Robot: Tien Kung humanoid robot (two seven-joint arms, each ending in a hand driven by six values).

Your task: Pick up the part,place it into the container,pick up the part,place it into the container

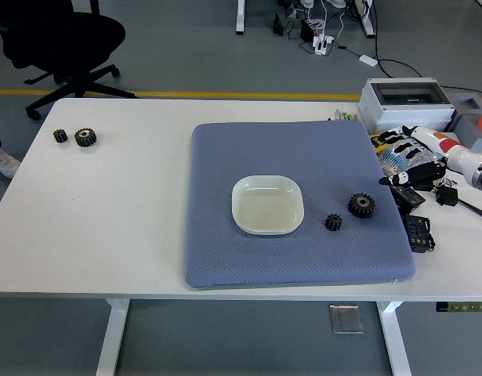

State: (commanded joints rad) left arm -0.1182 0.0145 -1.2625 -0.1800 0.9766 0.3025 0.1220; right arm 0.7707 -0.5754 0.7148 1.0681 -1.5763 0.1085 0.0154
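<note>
A white square dish (267, 204) sits near the middle of a blue-grey mat (225, 172). Just right of it on the mat lie two black gear parts: a small gear (333, 222) and a larger gear (361, 205). My right hand (407, 175) comes in from the right edge and hovers over the mat's right border, a little right of and beyond the larger gear. Its fingers are relaxed and hold nothing. The dish holds nothing. My left arm does not show.
Two more black gears (77, 137) lie on the bare table at the far left. A grey box (402, 102) stands at the back right, with cables and a black adapter (418, 233) beside the mat. An office chair (64, 39) stands beyond the table.
</note>
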